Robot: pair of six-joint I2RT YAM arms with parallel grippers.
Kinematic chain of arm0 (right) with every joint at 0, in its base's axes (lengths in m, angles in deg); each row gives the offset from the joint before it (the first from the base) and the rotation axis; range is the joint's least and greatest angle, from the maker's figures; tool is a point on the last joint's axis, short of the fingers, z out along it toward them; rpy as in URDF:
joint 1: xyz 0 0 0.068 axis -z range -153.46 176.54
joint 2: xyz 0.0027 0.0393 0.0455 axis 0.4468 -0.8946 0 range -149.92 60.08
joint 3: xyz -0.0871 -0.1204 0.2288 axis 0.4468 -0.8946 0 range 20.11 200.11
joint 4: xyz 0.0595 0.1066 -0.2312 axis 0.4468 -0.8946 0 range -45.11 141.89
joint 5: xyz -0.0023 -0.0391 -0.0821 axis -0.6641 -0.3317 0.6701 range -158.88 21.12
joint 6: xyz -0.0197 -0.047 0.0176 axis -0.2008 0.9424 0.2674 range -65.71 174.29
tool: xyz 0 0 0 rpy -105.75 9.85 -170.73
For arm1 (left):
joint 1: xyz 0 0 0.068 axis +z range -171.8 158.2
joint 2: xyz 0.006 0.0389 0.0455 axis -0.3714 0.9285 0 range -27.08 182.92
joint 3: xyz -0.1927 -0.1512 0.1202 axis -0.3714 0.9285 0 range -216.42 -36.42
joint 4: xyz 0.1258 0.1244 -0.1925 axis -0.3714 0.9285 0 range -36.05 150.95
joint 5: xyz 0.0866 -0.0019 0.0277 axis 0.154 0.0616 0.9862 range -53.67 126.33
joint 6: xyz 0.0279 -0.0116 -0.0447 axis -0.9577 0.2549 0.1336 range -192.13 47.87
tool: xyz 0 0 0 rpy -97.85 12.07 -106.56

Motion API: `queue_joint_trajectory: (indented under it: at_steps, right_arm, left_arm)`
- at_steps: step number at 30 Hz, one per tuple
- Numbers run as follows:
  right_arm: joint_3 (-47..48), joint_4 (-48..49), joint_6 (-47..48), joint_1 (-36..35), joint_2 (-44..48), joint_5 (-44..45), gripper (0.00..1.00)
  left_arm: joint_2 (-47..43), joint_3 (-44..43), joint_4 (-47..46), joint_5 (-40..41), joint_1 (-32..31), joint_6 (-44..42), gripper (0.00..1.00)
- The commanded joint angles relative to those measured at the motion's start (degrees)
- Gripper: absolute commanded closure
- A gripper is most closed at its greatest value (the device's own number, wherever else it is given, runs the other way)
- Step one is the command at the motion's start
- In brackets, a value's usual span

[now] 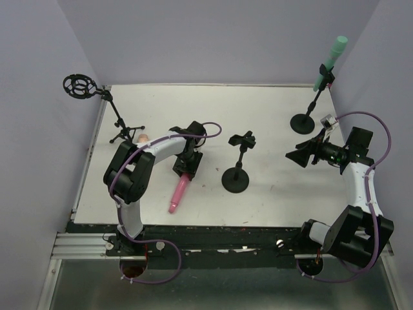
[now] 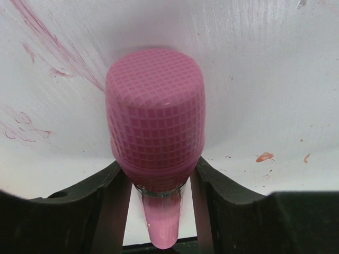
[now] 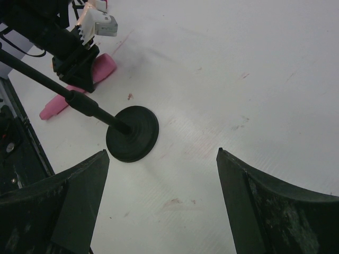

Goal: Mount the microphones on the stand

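The pink microphone point(image 1: 177, 197) lies on the white table point(image 1: 271, 103), its thin end pointing to the near edge. My left gripper point(image 1: 186, 166) is shut on it: in the left wrist view the fingers point(image 2: 222, 196) press the neck just under its gridded head point(image 2: 154, 111). The mint green microphone point(image 1: 332, 57) sits clipped in the back right stand point(image 1: 302, 121). The pale peach microphone point(image 1: 142, 137) shows only as a tip behind my left arm. The middle stand point(image 1: 235, 179) has an empty clip point(image 1: 242, 139). My right gripper point(image 1: 302, 155) is open and empty; it hovers over the table in the right wrist view point(image 3: 162, 151).
A tripod stand point(image 1: 124, 132) with a round shock mount point(image 1: 80, 86) stands at the back left. The middle stand's round base point(image 3: 132, 133) lies just ahead of my right fingers, with the pink microphone point(image 3: 100, 67) beyond it. Lavender-grey walls close in on three sides.
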State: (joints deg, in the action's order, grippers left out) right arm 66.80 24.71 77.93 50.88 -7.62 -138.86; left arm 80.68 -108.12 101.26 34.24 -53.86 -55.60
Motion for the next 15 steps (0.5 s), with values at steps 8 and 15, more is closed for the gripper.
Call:
queue_joint_trajectory:
  at_steps: [8,15]
  right_arm:
    - [1.73,-3.49,3.68,0.01,1.96,-0.60,0.09]
    - [2.94,-21.72,32.34,-0.60,3.46,-3.15,0.09]
  left_arm:
    - [-5.44,4.46,-3.45,-2.40,-0.20,-0.10,1.00]
    - [-26.17,9.12,-10.65,-11.96,0.50,-6.94,1.00]
